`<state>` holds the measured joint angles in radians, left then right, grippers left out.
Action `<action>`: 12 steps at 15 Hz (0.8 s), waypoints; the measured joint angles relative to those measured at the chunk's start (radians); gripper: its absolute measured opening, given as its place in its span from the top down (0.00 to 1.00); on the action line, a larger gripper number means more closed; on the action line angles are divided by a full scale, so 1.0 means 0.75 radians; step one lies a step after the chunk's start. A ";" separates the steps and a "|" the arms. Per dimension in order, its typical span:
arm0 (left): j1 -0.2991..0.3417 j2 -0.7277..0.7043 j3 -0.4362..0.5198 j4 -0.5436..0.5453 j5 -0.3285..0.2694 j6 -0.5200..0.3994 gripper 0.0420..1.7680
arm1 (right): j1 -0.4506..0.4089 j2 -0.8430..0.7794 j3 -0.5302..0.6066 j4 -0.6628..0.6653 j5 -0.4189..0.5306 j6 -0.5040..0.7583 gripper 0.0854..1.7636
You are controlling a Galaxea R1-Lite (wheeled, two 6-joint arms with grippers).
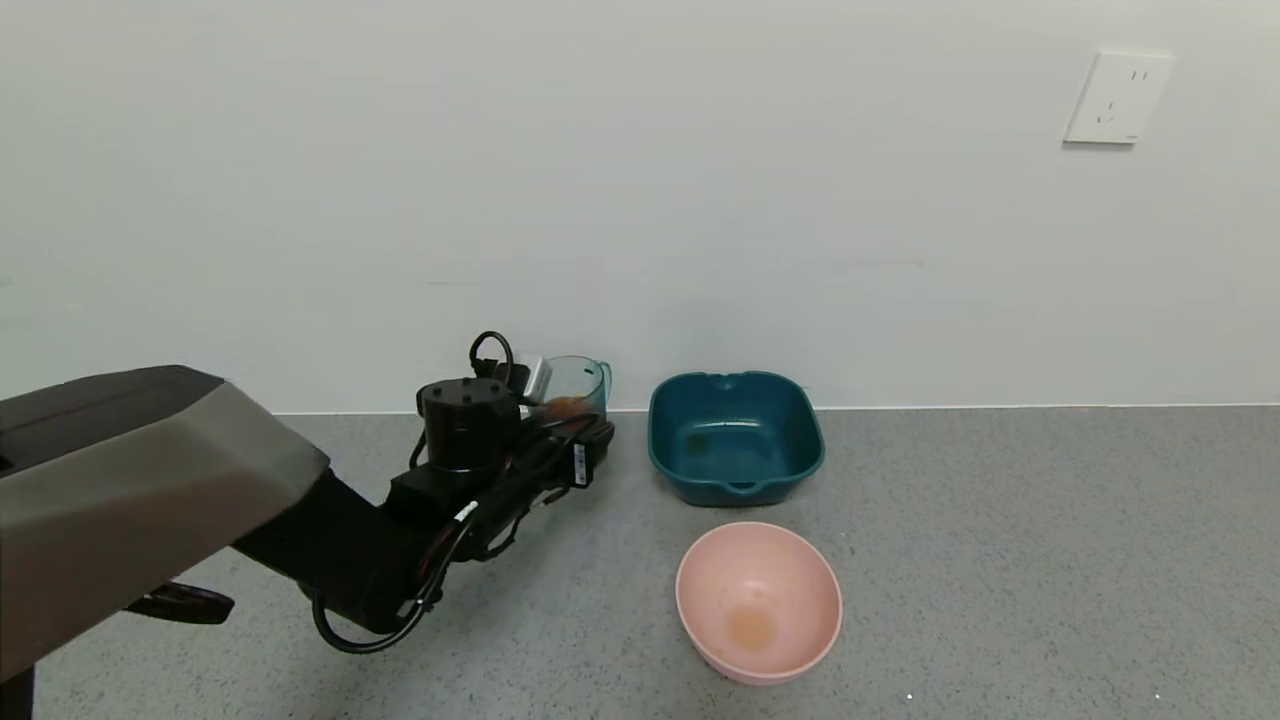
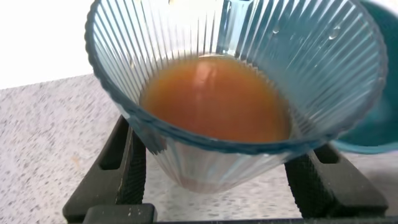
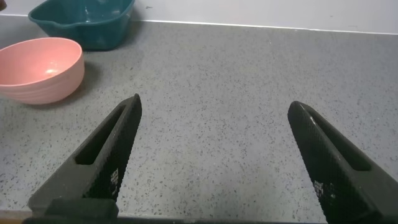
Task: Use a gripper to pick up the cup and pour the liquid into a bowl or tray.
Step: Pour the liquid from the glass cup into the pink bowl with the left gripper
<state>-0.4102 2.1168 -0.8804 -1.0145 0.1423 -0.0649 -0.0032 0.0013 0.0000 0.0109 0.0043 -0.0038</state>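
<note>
Nearest, the pink bowl waited empty but for a faint orange stain. Farther back by the wall, the left gripper had its fingers closed on the cup of liquid. Lifting level and tipping slowly seemed wise.

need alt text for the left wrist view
A ribbed translucent blue-grey plastic cup holding opaque orange-red liquid sits between the left gripper's black fingers, above a speckled grey counter.
</note>
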 joint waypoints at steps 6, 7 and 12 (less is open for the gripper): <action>-0.114 -0.058 -0.028 0.034 0.064 0.058 0.29 | 0.000 0.000 0.000 -0.001 0.001 -0.001 0.03; -0.130 -0.060 -0.030 0.037 0.066 0.070 0.29 | 0.000 0.000 0.000 -0.001 0.001 -0.001 0.03; -0.195 -0.066 -0.031 0.034 0.067 0.156 0.29 | 0.000 0.000 0.000 -0.001 0.000 0.000 0.03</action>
<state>-0.5562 2.0672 -0.9038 -0.9891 0.1928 0.0523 -0.0032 0.0013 0.0000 0.0104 0.0043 -0.0038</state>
